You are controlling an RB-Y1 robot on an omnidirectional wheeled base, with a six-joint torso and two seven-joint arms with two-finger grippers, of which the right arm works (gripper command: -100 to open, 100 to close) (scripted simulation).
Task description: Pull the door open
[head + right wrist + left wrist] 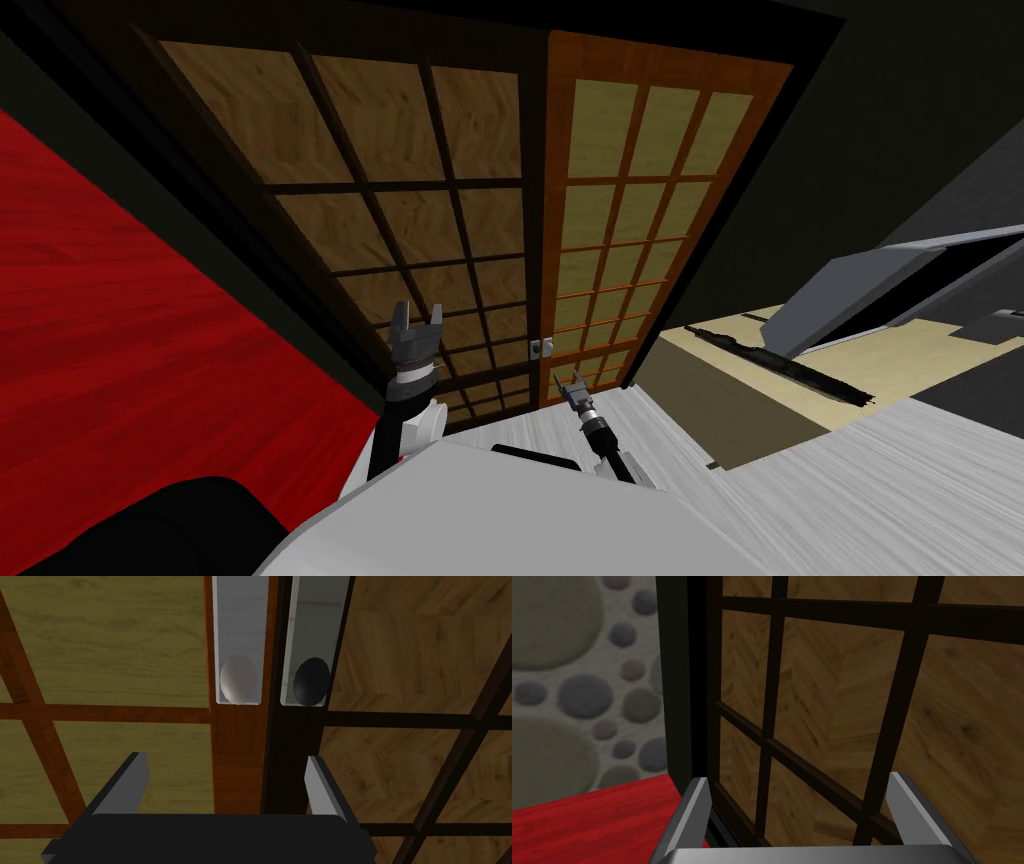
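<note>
A double door with lattice panes stands close in front of me. Its left leaf (pixel 400 200) has a dark frame and brown panels; its right leaf (pixel 640 200) has an orange-brown frame and yellowish panels. Small knobs (pixel 541 348) sit low where the leaves meet. In the right wrist view, a white knob (pixel 239 678) is on the orange leaf and a dark knob (pixel 311 681) on the dark leaf. My right gripper (pixel 572 384) (pixel 226 758) is open, a short way from the knobs and touching nothing. My left gripper (pixel 416 318) (pixel 799 778) is open, facing the dark leaf's lattice (pixel 772 746).
A red wood-grain surface (pixel 120 330) runs along the left, with a pebble-patterned ceiling above the door frame. To the right lies a low beige surface (pixel 900 365) with grey slabs and a long black object (pixel 790 365). Light grey planks (pixel 880 480) cover the floor.
</note>
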